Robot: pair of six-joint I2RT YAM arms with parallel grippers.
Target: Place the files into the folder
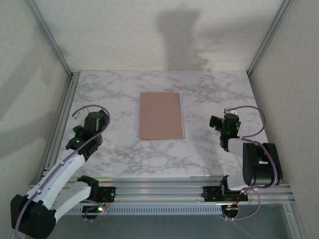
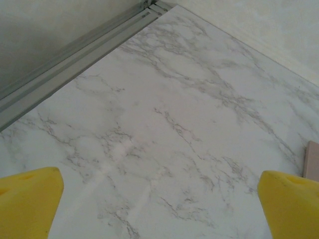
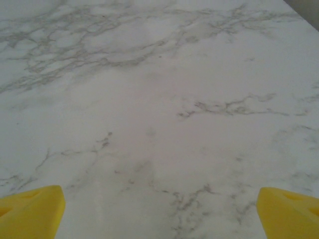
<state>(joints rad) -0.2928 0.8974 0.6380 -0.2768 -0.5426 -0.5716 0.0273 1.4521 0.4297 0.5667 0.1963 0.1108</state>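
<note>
Top view: the folder [image 1: 161, 115] lies closed and flat at the middle of the desk [image 1: 124, 154]. Its cover is unmarked. The left tool [image 1: 95, 121] and right tool [image 1: 224, 123] flank it, well apart.

Left wrist view: jaws wide and empty, with a folder corner at the right edge.

Right wrist view: jaws wide and empty over marble.

No step looks under way. A next move would likely call for lifting the cover's edge.

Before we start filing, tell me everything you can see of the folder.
The folder is a plain, unmarked rectangle of thin tan-brown card. It lies flat and looks closed, near the middle of the marble table, its long sides running front to back. Only the table touches it; nothing lies on top.
</note>
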